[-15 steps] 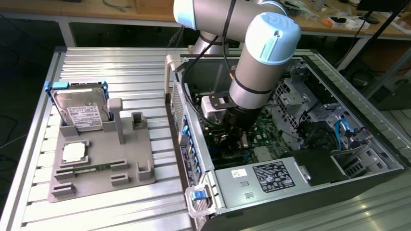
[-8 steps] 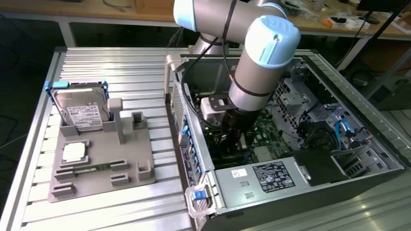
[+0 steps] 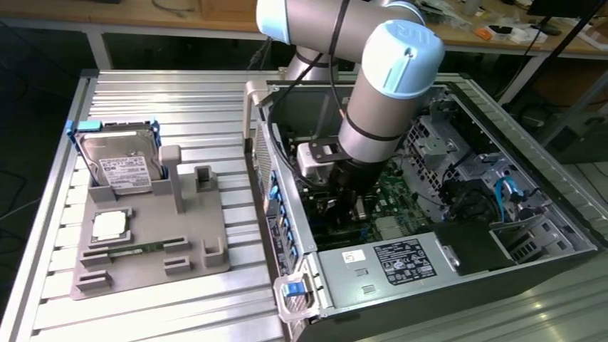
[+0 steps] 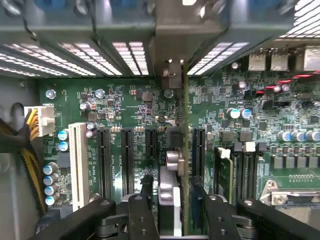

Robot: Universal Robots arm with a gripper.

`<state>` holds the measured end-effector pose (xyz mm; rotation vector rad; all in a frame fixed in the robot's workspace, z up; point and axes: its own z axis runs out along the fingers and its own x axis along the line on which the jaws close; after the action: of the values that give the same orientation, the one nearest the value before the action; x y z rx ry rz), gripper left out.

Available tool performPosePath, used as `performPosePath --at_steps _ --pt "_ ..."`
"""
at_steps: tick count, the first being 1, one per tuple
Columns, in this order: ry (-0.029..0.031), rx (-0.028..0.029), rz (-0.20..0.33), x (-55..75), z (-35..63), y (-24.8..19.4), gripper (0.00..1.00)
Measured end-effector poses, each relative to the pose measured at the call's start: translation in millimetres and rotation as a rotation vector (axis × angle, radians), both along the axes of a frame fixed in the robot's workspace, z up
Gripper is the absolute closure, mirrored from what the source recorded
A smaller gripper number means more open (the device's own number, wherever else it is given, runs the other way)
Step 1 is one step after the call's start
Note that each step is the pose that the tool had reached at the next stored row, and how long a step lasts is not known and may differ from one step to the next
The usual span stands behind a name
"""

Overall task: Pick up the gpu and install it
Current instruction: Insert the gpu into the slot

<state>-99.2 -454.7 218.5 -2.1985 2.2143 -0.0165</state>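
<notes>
At the exterior view's left, a ribbed aluminium table (image 3: 57, 214) carried a grey holder tray (image 3: 190, 246). A silver hard drive (image 3: 119, 160) with a white label stood upright in a blue frame at the tray's far end. Nearer the camera, a square silver chip (image 3: 109, 226) lay flat on the tray, and a narrow green memory stick (image 3: 138, 249) lay just in front of it. Right of the tray, an open computer case (image 3: 494, 135) lay on its side with a labelled power supply (image 3: 389, 267) at its near end. The robot arm (image 3: 380, 107) reached down from the frame's upper middle into the case, its gripper (image 3: 347, 203) low over the green board. From the wrist camera, the gpu (image 4: 186, 150) appeared edge-on, standing upright on the motherboard (image 4: 130, 107) among the black expansion slots (image 4: 105, 160), its far end meeting the vented rear wall of the case. A white slot (image 4: 77, 160) and a yellow-and-black cable bundle (image 4: 20, 135) sat well apart from the card. The gripper (image 4: 171, 182) straddled the card's near end; whether it pinched the card or stood free of it could not be told.
</notes>
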Motion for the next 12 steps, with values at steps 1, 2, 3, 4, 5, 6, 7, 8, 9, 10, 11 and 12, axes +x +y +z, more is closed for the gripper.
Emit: performPosePath --at_steps 1,2,3,4,5,6,7,8,9,10,11,12 --pt "-0.0007 -0.0012 0.0 0.0 1.5 0.3 0.58" --pt "-0.0018 -0.0025 0.0 0.0 2.8 0.6 0.58" --pt "-0.003 -0.0044 0.0 0.0 4.8 1.0 0.58" --pt "-0.0046 -0.0059 0.0 0.0 6.8 1.3 0.58" --pt "-0.0061 -0.0067 0.0 0.0 8.7 1.5 0.58" --pt "-0.0075 -0.0073 0.0 0.1 10.6 1.6 0.58" --pt "-0.0091 -0.0079 0.0 0.0 12.5 1.8 0.58" --pt "-0.0108 -0.0083 0.0 0.1 14.0 1.8 0.58" --pt "-0.0124 -0.009 0.0 0.0 15.7 1.9 0.58" --pt "-0.0142 -0.0095 0.0 0.0 17.3 2.1 0.58" --pt "-0.0158 -0.0103 0.0 0.0 18.7 2.3 0.58" --pt "-0.0174 -0.0109 0.0 0.0 20.2 2.5 0.58"
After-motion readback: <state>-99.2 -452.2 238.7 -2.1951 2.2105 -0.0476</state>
